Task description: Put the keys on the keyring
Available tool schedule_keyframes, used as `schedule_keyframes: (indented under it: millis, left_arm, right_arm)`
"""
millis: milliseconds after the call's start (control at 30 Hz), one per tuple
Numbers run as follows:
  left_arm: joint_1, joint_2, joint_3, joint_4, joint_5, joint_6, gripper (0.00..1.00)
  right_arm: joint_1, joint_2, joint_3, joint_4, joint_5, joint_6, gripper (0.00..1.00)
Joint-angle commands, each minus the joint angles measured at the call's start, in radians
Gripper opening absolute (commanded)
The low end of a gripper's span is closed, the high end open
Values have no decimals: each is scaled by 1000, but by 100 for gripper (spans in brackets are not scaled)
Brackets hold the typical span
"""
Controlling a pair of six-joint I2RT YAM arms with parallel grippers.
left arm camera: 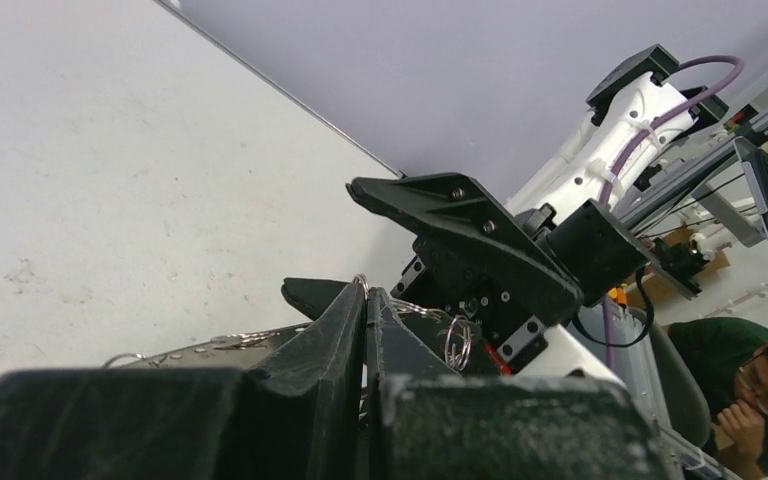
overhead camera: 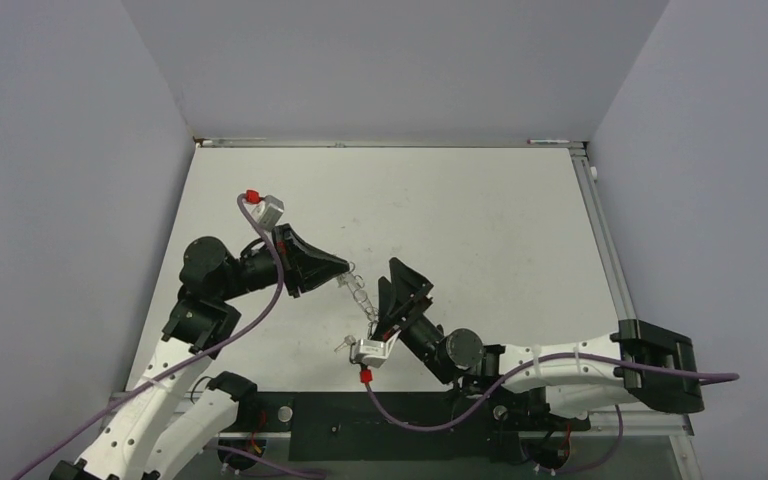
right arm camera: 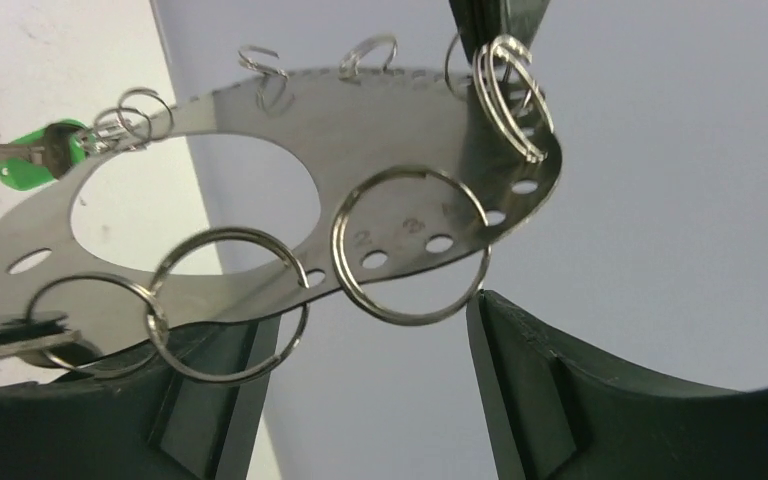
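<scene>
Left end effector: fingers pressed together and pinching the keyring plate by its edge. The left wrist view shows the two fingers flat against each other, with the thin metal sticking out between them. The plate is held up off the counter, between the two arms.

Right end effector: fingers spread wide and gripping nothing. In the right wrist view, one finger is at lower left and the other at lower right, with the plate just above the gap.

- The plate is flat and silvery, with an oval cut-out and a row of small holes along its rim.
- Small split rings hang from the holes.
- A large ring hangs down into the gap between the right fingers. I cannot tell whether it touches either one.
- A neighbouring ring overlaps the lower-left finger in this view. Contact is unclear.

Keys:
- A green-headed key hangs on rings at the plate's far left end.
- A second key, blurred, hangs on a ring at the lower left edge of the view.
</scene>
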Motion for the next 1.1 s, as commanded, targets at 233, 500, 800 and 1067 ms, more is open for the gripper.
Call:
schedule_keyframes:
  millis: [233,500,800,1067]
  left_arm:
    - [2,-79,9,14,-30,156,0]
    - [-2,-123,-12,6,-33,200,0]
    - [-2,-142,-18,7,-18,212,0]
    - [-5,-158,-26,22,-6,201,0]
  right_arm:
    - [-104,-247,73,-389,40,581,69]
    - [-238,-468,215,-711,-213,1057,67]
    - [-367,-380,462,-1003,-398,1327,65]
    - [-666,-230,611,-1111,-924,1562,62]
